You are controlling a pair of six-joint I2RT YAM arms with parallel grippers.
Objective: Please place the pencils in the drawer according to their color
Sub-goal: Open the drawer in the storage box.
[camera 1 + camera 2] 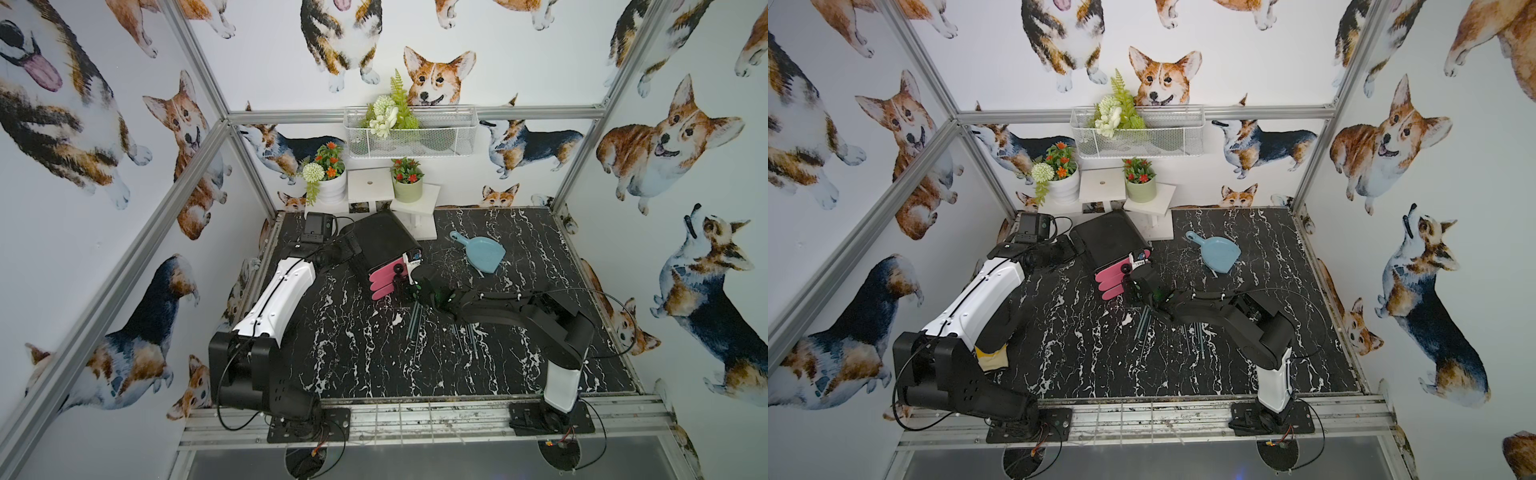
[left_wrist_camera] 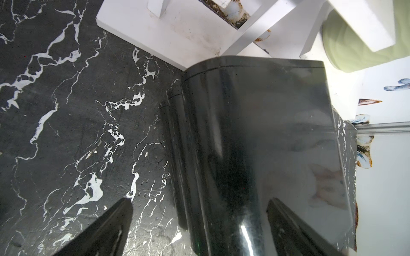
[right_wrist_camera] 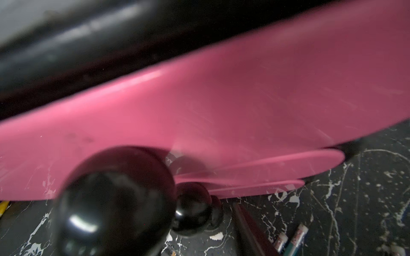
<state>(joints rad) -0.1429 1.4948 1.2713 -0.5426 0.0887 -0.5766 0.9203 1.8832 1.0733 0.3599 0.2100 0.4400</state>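
Closest to the lens, two arm bases (image 1: 307, 424) sat on the metal rail (image 1: 428, 415). Leftmost, the left gripper (image 2: 199, 201) stood spread wide and gripped nothing, with one finger over the table (image 2: 66, 133) and one over the black top of the drawer (image 2: 255, 133). That drawer lay toward the back left of the table and showed three pink fronts (image 1: 384, 279) and three round black knobs (image 3: 115, 199). At the uppermost knob sat the right gripper (image 1: 406, 279); whether its jaws had closed on it could not be told. Just right of the fronts, the pencils (image 1: 414, 322) lay loose on the table in two clusters: roughly three, then several more, too thin to count surely. One blue dustpan (image 1: 484, 254) lay farther back, to the right.
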